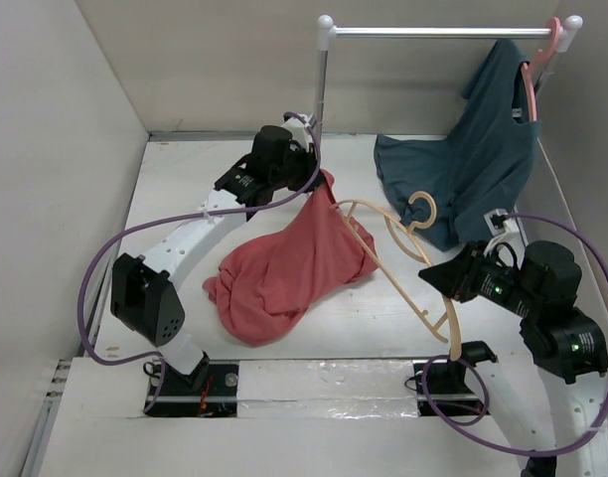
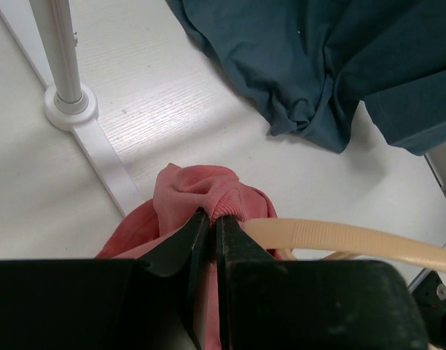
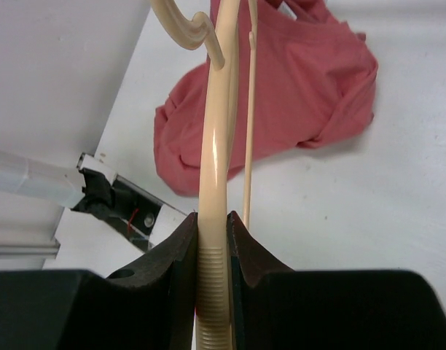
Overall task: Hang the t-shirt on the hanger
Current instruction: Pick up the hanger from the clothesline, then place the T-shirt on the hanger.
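Nearest: narrow pinch by the right gripper [image 3: 213,230] on the ribbed end of one arm of the hanger [image 3: 216,146], apparently clear of the table [image 1: 185,179]. Light tan, curved arms, thin bar underneath, hook at mid-length. Rigid and light by the look. Smooth, so likely to twist in a two-finger pinch. Better gripped on the ribbing, as now.

Mid-table: t-shirt [image 1: 284,268], salmon red, crumpled in a heap, one edge lifted. Soft, limp, light, no shape of its own, sure to sag and bunch. Best taken at a ribbed edge (collar or hem, cannot tell which), not mid-cloth.

Further out: left gripper [image 2: 210,217] clamped tight on just such a ribbed edge, holding it up at the far tip of the hanger. Tip beside the fold or inside it, hard to say. Likely step: threading that arm into the opening. Risks: cloth sliding off the smooth arm, or catching the wrong layer.

Back: teal shirt [image 1: 473,169] draped from a pink hanger [image 1: 542,50] on the rail [image 1: 433,32]. Not part of the job.
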